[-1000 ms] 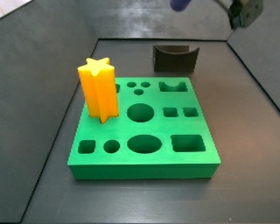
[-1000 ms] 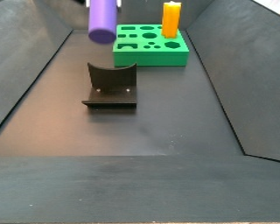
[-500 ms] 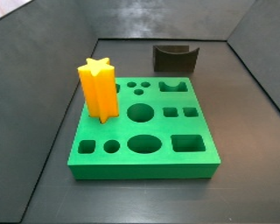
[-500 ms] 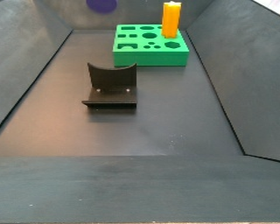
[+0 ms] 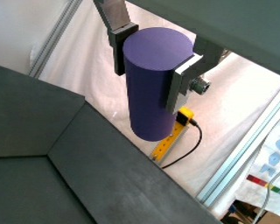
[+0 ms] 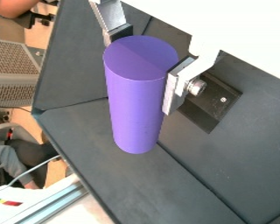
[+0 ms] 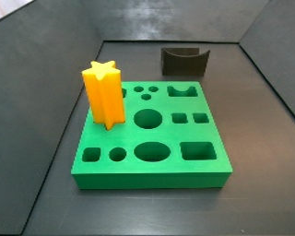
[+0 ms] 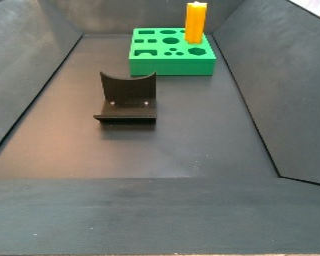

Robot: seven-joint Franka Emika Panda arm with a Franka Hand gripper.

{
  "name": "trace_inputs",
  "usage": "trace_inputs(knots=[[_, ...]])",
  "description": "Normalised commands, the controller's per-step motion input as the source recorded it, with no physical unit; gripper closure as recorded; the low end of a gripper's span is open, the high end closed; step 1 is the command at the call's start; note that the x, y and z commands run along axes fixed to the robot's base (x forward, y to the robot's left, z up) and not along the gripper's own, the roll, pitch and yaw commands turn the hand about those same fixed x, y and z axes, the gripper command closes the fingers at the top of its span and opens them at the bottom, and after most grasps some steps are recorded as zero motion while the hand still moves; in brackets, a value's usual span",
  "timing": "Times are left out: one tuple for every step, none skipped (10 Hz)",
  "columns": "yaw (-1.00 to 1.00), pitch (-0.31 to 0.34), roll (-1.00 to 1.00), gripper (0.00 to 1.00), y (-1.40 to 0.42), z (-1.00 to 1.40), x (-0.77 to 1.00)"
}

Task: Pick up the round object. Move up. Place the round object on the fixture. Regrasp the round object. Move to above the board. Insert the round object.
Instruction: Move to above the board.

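One round object clamped between two fingers; one board, one fixture.

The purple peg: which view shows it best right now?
Both wrist views. The peg is near the middle of the frame, clamped between the end effector's silver fingers, with its whole side and one round end visible. Neither side view shows it; they show only the board, the orange post and the fixture.
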Motion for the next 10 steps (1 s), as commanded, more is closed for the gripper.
trace_inputs(knots=[[0.08, 0.048, -0.05, 1.00, -0.02, 0.40, 0.01], [0.07, 0.047, -0.05, 1.00, -0.01, 0.18, 0.01], [-0.06, 0.010, -1.00, 1.00, -1.00, -0.08, -0.55], [-0.06, 0.000, -1.00, 1.00, -1.00, -0.07, -0.55], [-0.06, -0.007, -1.00, 1.00, -1.00, -0.07, -0.57], [-0.06, -0.015, -1.00, 1.00, -1.00, -0.09, -0.60], [-0.06, -0.016, -1.00, 1.00, -1.00, -0.08, -0.60], [-0.06, -0.020, -1.00, 1.00, -1.00, -0.07, -0.63], [-0.06, -0.020, -1.00, 1.00, -1.00, -0.09, -0.65], [-0.06, -0.024, -1.00, 1.00, -0.98, -0.07, -0.68]])
